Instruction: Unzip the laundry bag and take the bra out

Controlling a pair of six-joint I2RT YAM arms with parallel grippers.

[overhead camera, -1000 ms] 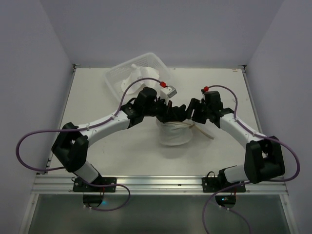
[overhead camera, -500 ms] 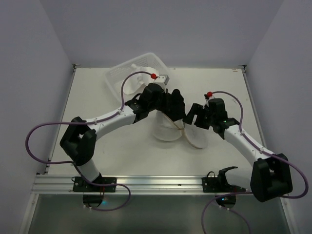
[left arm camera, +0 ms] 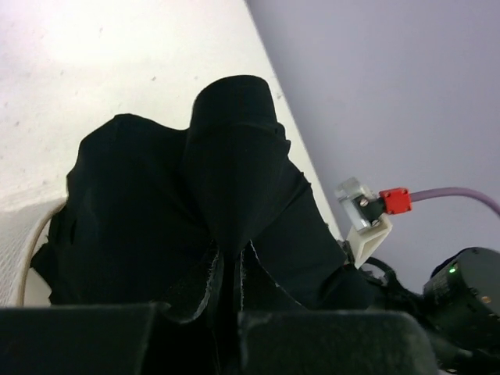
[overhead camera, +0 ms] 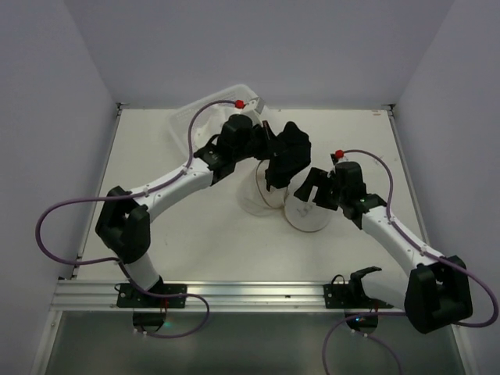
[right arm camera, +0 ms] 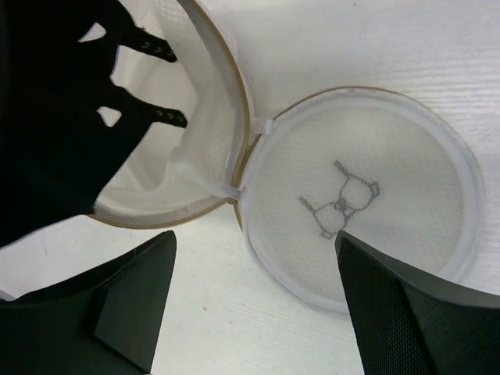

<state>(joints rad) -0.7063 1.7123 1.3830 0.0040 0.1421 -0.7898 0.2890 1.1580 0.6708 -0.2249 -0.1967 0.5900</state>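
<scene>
White plastic of a basket [overhead camera: 183,121] is seen at the far left corner of the bench [overhead camera: 195,234], partly hidden behind the left arm. That arm is stretched from its base toward the middle of the bench. The left pincer [overhead camera: 269,147] is clamped on the bra [overhead camera: 287,152], and in the left wrist view the black fabric [left arm camera: 226,211] is gathered tightly at the closed jaws of the pincer [left arm camera: 228,316] and bulges away from them. The bra is held raised, over the far side of the laundry bag [overhead camera: 262,195]; whether its lower edge touches the mesh cannot be told.

The laundry bag is unzipped and lies at the middle of the bench. Its drum-shaped body with the tan rim is turned so that the mouth is open, and the round flat lid bearing the small bra drawing [right arm camera: 359,195] is folded out to the right, joined to the body at one point of the rim. In the right wrist view a strap end with small hooks is seen across the open mouth.

The right pincer [right arm camera: 254,258] is held just above the lid, its jaws spread wide and nothing gripped between them [overhead camera: 312,189].
</scene>
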